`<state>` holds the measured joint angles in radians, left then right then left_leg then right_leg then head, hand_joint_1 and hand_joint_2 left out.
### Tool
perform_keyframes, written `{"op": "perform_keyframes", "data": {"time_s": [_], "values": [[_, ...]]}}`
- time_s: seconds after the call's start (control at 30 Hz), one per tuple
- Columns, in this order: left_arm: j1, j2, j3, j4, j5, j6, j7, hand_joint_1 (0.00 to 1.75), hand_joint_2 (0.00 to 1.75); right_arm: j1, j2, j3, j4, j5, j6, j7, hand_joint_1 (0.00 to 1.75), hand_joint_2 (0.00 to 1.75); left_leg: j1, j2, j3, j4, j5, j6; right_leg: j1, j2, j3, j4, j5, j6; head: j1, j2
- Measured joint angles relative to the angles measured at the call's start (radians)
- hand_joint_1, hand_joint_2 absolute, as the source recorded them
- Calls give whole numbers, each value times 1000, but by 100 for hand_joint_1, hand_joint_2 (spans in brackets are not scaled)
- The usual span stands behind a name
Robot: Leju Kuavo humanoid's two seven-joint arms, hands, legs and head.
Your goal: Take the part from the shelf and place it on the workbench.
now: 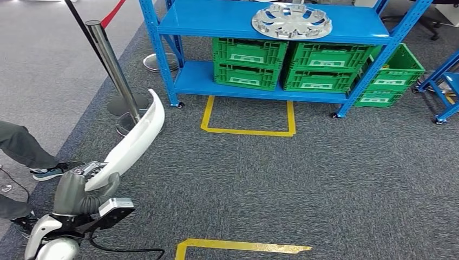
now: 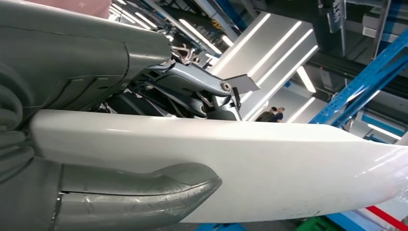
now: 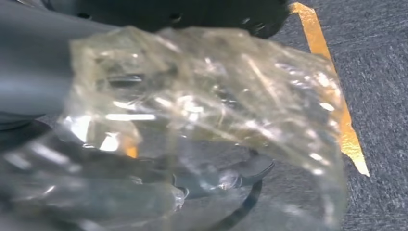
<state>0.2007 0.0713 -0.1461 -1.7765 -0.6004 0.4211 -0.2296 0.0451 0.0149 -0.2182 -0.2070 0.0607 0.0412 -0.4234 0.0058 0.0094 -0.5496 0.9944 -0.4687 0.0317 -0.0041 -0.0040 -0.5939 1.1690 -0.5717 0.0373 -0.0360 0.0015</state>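
My left hand (image 1: pixel 89 181) grips a long, curved white part (image 1: pixel 135 138) by its lower end at the lower left of the head view. The part slants up and away toward a metal post. Close up in the left wrist view, the white part (image 2: pixel 240 163) lies between the grey thumb (image 2: pixel 134 197) and the darker fingers (image 2: pixel 192 86). In the right wrist view my right hand (image 3: pixel 33 62) is a blurred grey shape. Crumpled clear plastic (image 3: pixel 207 110) hides its fingers, with grey carpet beyond.
A blue shelf (image 1: pixel 270 24) stands ahead with a silver hubcap (image 1: pixel 291 20) on top and green crates (image 1: pixel 249 59) below. A metal stanchion post (image 1: pixel 111 65) is just beyond the part's tip. A person's legs (image 1: pixel 21 146) are at the left. Yellow tape (image 1: pixel 249 130) marks the carpet.
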Motion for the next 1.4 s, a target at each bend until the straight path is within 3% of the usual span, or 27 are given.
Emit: {"op": "perform_keyframes", "data": {"time_s": [0.03,0.1,0.2,0.23,0.3,0.37,0.4,0.43,0.47,0.57,0.63,0.73,0.8,0.87,0.9,0.93,0.97,1.03,1.1,1.2,1.27,1.3,1.4], "values": [[0,0,0,0,0,0,0,175,175,-1,0,0,0,1,0,0,0,0,-2,0,-1,1,2,-3,2,0,39,-74,29,-5,0,0],[-1,0,0,0,0,1,0,175,175,-2,0,0,-1,2,0,0,0,0,-6,1,-6,4,6,-11,4,0,87,-172,52,-14,-1,0],[-1,0,0,0,1,1,0,175,175,1,0,-1,-3,2,1,2,0,0,-7,2,-16,9,11,-29,3,2,91,-188,55,-28,-2,0],[-1,0,0,0,1,1,0,175,175,3,1,-1,-4,2,1,3,0,0,-6,1,-22,21,0,-34,1,2,90,-189,60,-33,-3,0],[-1,0,0,0,1,1,-1,175,175,4,2,-2,-6,2,2,4,0,0,-4,-1,-53,99,-55,-45,-3,3,87,-193,68,-42,-5,0],[-1,1,0,1,1,1,-1,175,175,4,2,-3,-7,2,2,4,0,0,-1,-2,-105,229,-119,-52,-1,5,82,-192,70,-46,-7,0],[-1,1,0,2,1,1,-1,175,175,5,2,-4,-8,2,2,4,0,0,0,-2,-122,273,-132,-53,0,6,80,-190,70,-47,-6,0],[-1,1,0,3,1,1,-1,175,175,6,2,-4,-8,2,1,4,0,0,1,-2,-124,285,-126,-53,1,8,78,-188,71,-47,-7,0],[-1,1,0,4,1,1,-1,175,175,6,2,-5,-8,2,1,5,0,0,1,-3,-107,257,-101,-52,1,11,77,-186,71,-47,-7,0],[-3,1,0,4,1,1,-2,175,175,4,2,-5,-10,2,1,5,0,0,0,-24,-14,74,-16,-38,4,22,73,-180,70,-42,-6,0],[-4,1,0,5,1,1,-3,175,175,2,3,-6,-12,2,1,5,0,0,-2,-35,5,21,-12,-29,5,29,62,-175,74,-32,-6,0],[-6,1,0,6,1,1,-4,175,175,5,3,-6,-14,2,0,4,0,0,1,-26,1,8,-8,-14,3,31,46,-167,70,-15,-5,0],[-7,0,0,6,1,1,-5,175,175,4,3,-6,-15,2,0,4,0,0,5,-16,1,1,-3,-4,1,23,12,-99,24,-6,1,0],[-7,0,1,7,1,1,-6,175,175,3,4,-6,-15,2,0,5,0,0,4,-5,-2,1,-2,-1,-3,14,-50,35,-40,3,6,0],[-7,0,1,8,1,0,-7,175,175,4,4,-7,-15,3,0,5,0,0,3,0,-2,2,-2,0,-4,13,-74,88,-56,6,6,0],[-7,0,2,9,2,0,-8,175,175,6,4,-9,-16,5,0,5,0,0,2,4,-3,2,-2,0,-5,12,-82,109,-54,7,6,0],[-8,0,2,10,1,-1,-10,175,175,8,4,-11,-17,8,0,5,0,0,2,8,-2,2,-2,0,-6,11,-70,86,-32,7,7,0],[-9,0,2,10,1,-6,-14,175,175,9,4,-16,-22,14,1,5,0,0,2,14,1,2,-2,-2,-5,-2,0,-50,35,4,6,0],[-11,0,2,10,0,-11,-16,175,175,6,4,-21,-26,17,2,5,0,0,-2,19,0,5,-2,-9,-1,-18,56,-161,67,-4,6,0],[-14,0,2,10,-2,-16,-17,175,175,8,5,-28,-32,20,3,5,0,0,-5,27,-3,6,1,-25,2,-16,66,-180,70,-18,5,0],[-14,-1,2,10,-3,-18,-20,175,175,11,7,-34,-35,25,5,5,0,0,-3,19,-11,28,-20,-37,-2,-10,66,-184,77,-31,4,0],[-14,-1,2,10,-4,-19,-22,175,175,11,9,-38,-38,29,6,6,0,0,-1,12,-26,65,-46,-42,-4,-7,66,-187,80,-37,3,0],[-13,0,4,14,-4,-23,-30,175,175,14,12,-52,-48,42,10,12,0,0,2,0,-105,253,-138,-51,-4,6,62,-186,83,-45,2,0]]}}
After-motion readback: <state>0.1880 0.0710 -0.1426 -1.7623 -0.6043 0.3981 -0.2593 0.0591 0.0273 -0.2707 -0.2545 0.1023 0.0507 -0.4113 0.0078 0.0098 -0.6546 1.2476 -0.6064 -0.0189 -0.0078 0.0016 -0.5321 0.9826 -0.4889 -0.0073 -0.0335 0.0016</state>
